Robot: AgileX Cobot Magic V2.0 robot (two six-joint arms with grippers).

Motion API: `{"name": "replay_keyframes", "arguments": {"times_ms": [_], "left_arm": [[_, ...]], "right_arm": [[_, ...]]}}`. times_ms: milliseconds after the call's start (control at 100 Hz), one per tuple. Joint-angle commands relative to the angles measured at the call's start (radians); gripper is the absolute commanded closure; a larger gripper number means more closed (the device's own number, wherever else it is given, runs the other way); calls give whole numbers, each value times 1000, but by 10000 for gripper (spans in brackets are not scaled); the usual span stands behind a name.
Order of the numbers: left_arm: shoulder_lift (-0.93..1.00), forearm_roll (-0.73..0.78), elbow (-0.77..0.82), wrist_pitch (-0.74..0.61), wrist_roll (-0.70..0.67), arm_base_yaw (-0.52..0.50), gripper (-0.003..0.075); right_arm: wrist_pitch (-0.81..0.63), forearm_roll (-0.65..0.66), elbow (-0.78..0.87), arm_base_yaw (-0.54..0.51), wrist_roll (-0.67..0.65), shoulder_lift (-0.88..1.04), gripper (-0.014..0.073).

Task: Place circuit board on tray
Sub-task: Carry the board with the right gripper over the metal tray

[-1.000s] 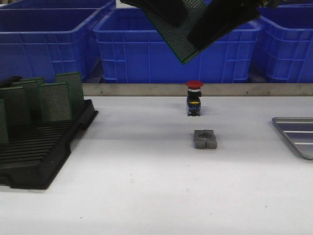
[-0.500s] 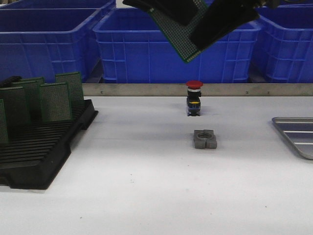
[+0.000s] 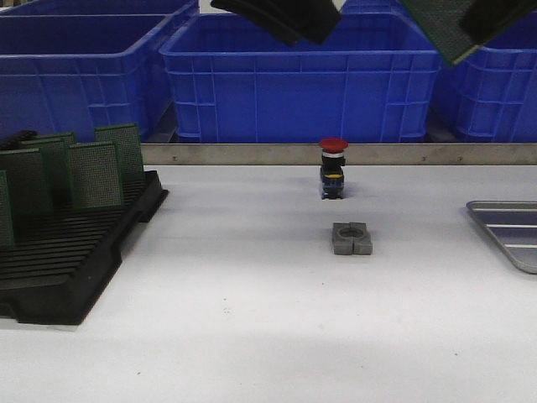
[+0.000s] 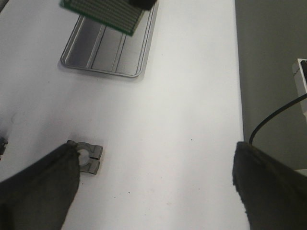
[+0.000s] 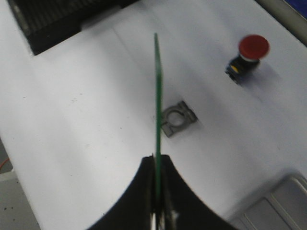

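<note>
Roughly midway, by the look of it: board lifted and in carriage, not yet set down.

At far left, black slotted rack (image 3: pixel 71 252) holding several upright green boards (image 3: pixel 94 174). Above centre, left gripper (image 4: pixel 153 187) empty, jaws spread wide. Below on the white counter (image 3: pixel 252 336), red-capped button switch (image 3: pixel 333 168) and grey clamp block (image 3: pixel 351 238), apart. Upper right, circuit board (image 3: pixel 440 25) held high, edge pinched in closed jaws of right gripper (image 5: pixel 157 165). At far right, tray (image 3: pixel 508 231) bare, well below the board. Remaining: carry across, lower, release.

Counter pale, flat, mostly open; blue crates (image 3: pixel 294 80) behind a metal rail.
</note>
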State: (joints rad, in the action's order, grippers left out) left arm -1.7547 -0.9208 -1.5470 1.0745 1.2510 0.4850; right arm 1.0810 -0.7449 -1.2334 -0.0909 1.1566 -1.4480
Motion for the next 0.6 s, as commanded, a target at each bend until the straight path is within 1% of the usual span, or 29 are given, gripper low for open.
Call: {"name": "replay_keyframes", "arguments": {"times_ms": [0,150,310,590], "left_arm": [[46,-65,-33,-15,-8,9,112],[46,-65,-33,-15,-8,9,112],[46,-65,-33,-15,-8,9,112],[46,-65,-33,-15,-8,9,112]], "right_arm": [[12,-41,-32,-73,-62,25,662],[18,-41,-32,-177,-187,-18,662],[20,-41,-32,-241,-304,-101,662],[-12,-41,-32,-301,-392,-272,662]]}}
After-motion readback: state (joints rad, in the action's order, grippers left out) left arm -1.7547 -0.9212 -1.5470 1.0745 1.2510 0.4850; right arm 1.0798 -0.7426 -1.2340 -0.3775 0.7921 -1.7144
